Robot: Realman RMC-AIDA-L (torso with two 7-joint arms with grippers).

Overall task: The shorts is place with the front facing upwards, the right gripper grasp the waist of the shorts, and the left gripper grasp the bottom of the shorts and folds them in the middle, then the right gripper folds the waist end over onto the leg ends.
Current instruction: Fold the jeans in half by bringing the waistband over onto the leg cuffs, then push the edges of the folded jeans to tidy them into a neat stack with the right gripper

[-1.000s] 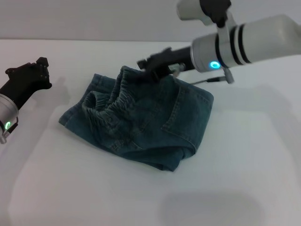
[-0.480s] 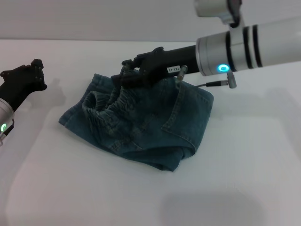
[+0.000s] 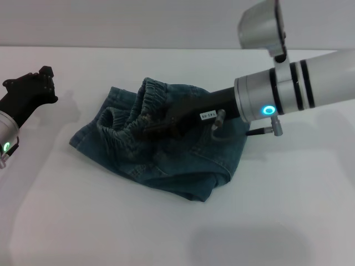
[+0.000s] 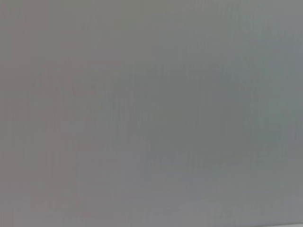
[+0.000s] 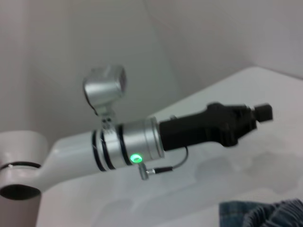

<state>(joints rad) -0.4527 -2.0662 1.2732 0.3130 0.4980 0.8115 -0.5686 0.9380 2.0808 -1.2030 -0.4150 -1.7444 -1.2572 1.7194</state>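
Note:
The denim shorts (image 3: pixel 183 152) lie folded in a heap on the white table (image 3: pixel 111 221). Their ruffled waist (image 3: pixel 125 124) bunches up on the left side. My right gripper (image 3: pixel 151 126) reaches in from the right, hovers above the fabric and does not touch the waist band. I cannot pick out the leg ends for certain. My left gripper (image 3: pixel 32 91) hovers at the far left, apart from the shorts. It also shows as a black claw (image 5: pixel 227 125) in the right wrist view, above a corner of denim (image 5: pixel 260 215). The left wrist view shows only plain grey.
The white table (image 3: pixel 288 210) extends around the shorts on all sides. A pale wall (image 3: pixel 111 22) runs behind its far edge. My right arm's silver wrist (image 3: pixel 288 97) spans the space above the right part of the table.
My right gripper has risen a little and moved from the far edge of the shorts toward me, over the waist band. The left gripper stayed at the far left, shifting only slightly.

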